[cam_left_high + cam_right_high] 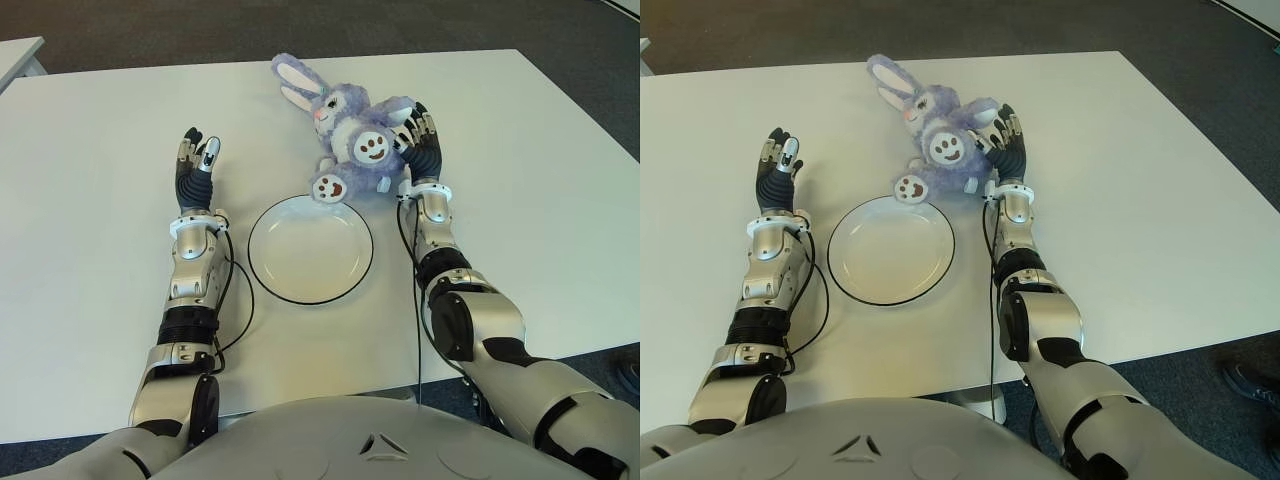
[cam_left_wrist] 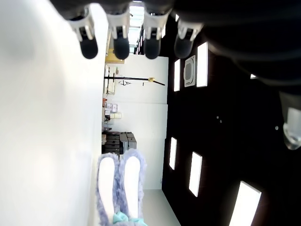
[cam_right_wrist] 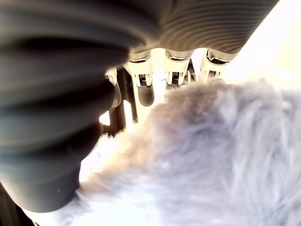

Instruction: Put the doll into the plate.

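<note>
A purple and white rabbit doll lies on its back on the white table, just beyond the white plate. One of its feet reaches over the plate's far rim. My right hand is against the doll's right side, palm to the fur, with its fingers extended and not closed around it. My left hand shows to the left of the plate, fingers straight and holding nothing. The doll's ears appear in the left wrist view.
A dark-rimmed circle marks the plate's edge, with nothing inside it. Another table's corner shows at the far left. Dark carpet lies beyond the table's far edge.
</note>
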{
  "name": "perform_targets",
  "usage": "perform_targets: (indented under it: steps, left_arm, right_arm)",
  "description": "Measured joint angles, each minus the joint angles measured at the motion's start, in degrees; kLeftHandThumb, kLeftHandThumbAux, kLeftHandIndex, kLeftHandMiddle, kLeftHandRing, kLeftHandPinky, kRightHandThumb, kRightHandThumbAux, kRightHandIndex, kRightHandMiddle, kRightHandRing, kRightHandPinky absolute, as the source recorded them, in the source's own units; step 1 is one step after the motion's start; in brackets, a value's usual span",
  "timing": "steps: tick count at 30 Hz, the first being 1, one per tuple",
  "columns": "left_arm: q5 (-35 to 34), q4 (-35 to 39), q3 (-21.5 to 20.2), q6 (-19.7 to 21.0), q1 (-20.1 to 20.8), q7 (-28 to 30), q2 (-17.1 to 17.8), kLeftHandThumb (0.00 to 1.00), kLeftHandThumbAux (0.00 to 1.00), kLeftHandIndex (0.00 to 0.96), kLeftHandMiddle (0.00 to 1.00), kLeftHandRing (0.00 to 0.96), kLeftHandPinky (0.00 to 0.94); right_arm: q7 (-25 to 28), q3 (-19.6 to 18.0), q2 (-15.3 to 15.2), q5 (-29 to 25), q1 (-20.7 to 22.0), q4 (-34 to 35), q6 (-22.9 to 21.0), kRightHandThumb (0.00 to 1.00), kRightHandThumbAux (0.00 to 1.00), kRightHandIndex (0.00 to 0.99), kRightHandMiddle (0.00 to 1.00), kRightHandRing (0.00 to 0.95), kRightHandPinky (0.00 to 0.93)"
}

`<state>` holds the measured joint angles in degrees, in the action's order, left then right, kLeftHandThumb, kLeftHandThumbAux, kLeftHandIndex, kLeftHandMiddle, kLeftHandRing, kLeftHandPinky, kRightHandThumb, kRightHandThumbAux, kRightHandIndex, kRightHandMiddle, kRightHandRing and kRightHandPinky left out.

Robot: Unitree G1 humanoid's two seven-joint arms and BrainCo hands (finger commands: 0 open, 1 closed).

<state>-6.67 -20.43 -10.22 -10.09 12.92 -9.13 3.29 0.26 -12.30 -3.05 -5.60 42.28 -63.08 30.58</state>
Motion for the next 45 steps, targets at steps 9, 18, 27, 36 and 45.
perform_targets:
  steps: [9, 18, 27, 36, 45]
  left_arm:
    - [0.0, -0.1, 0.0, 0.0, 0.0, 0.0, 0.0, 0.000, 0.423, 0.000, 0.004, 0.000, 0.000]
    - [0.1, -0.1, 0.0, 0.0, 0.0, 0.0, 0.0, 0.000, 0.415, 0.000, 0.005, 0.000, 0.000]
    - [0.1, -0.1, 0.0, 0.0, 0.0, 0.0, 0.0, 0.000, 0.415, 0.000, 0.004, 0.000, 0.000]
    - [0.1, -0.1, 0.0, 0.0, 0.0, 0.0, 0.0, 0.000, 0.421, 0.000, 0.005, 0.000, 0.000]
    - [0.1, -0.3, 0.0, 0.0, 0.0, 0.0, 0.0, 0.000, 0.423, 0.000, 0.005, 0.000, 0.000]
  right_arm:
    - [0.0, -0.1, 0.0, -0.1, 0.0, 0.1, 0.0, 0.092, 0.818, 0.064, 0.061, 0.058, 0.080]
    - [0.1, -0.2, 0.0, -0.2, 0.0, 0.3, 0.0, 0.102, 0.816, 0.062, 0.060, 0.057, 0.079]
    - [0.1, -0.2, 0.0, -0.2, 0.0, 0.5, 0.0, 0.105, 0.813, 0.056, 0.057, 0.054, 0.072]
    - [0.2, -0.4, 0.0, -0.5, -0.2, 1.0, 0.0, 0.127, 0.813, 0.059, 0.058, 0.054, 0.075]
    - [0.4, -0.7, 0.0, -0.9, -0.7, 2.2, 0.2, 0.133, 0.807, 0.057, 0.053, 0.051, 0.072]
